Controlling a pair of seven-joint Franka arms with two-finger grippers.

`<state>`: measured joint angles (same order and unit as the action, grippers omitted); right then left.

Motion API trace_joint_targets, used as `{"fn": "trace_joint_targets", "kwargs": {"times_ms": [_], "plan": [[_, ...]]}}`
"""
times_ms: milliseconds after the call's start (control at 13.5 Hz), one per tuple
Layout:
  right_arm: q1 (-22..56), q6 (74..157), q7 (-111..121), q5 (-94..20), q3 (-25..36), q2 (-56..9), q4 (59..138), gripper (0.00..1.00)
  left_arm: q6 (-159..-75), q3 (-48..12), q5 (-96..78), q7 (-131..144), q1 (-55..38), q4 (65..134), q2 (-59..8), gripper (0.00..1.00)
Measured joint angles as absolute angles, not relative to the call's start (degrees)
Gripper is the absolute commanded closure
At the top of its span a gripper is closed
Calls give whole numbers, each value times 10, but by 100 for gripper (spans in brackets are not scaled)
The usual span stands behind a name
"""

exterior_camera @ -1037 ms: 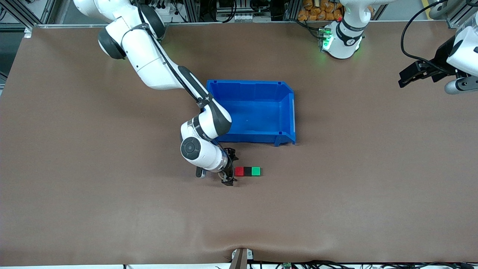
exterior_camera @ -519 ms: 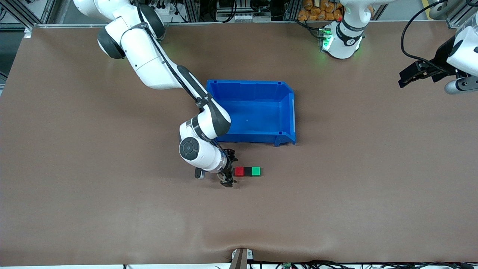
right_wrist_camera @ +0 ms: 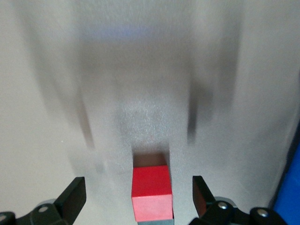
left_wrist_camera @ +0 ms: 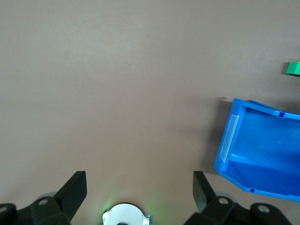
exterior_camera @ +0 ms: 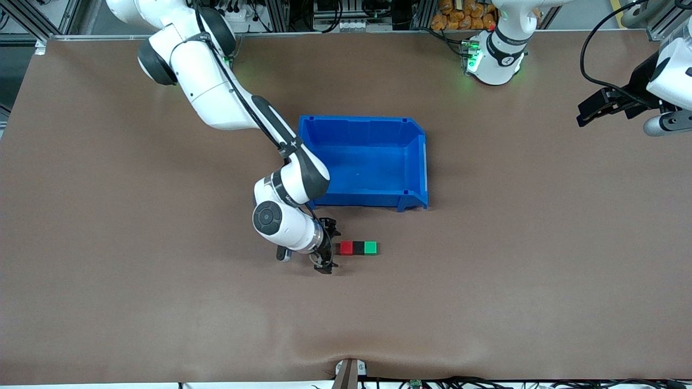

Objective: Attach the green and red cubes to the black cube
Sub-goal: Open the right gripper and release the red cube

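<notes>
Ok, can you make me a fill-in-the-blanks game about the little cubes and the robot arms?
1. The black cube sits between the red cube and the ____ cube.
2. The cube row lies nearer the front camera than the ____ bin.
3. The right gripper, beside the red cube, is ____.

Missing words: green; blue; open

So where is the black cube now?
The black cube sits on the table between the red cube and the green cube, touching both, nearer the front camera than the bin.
</notes>
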<state>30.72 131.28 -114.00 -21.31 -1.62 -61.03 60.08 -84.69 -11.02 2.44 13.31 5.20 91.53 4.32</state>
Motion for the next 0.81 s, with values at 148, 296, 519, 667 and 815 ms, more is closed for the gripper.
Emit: {"fn": "trace_joint_targets", "kwargs": {"times_ms": [148,296,519,667,815], "plan": [[301,1305,-1140,-213,-16,-603,600,0,-847,-110,24,133,52,915,43,0],[296,1303,-1140,-213,-16,-601,599,0,-847,-110,24,133,52,915,43,0],[289,1294,-1140,-213,-14,-598,598,0,-847,-110,24,133,52,915,43,0],[285,1291,-1140,-211,-14,-596,598,0,-847,-110,24,133,52,915,43,0],[281,1290,-1139,-203,-14,-595,598,0,-847,-110,24,133,52,915,43,0]]}}
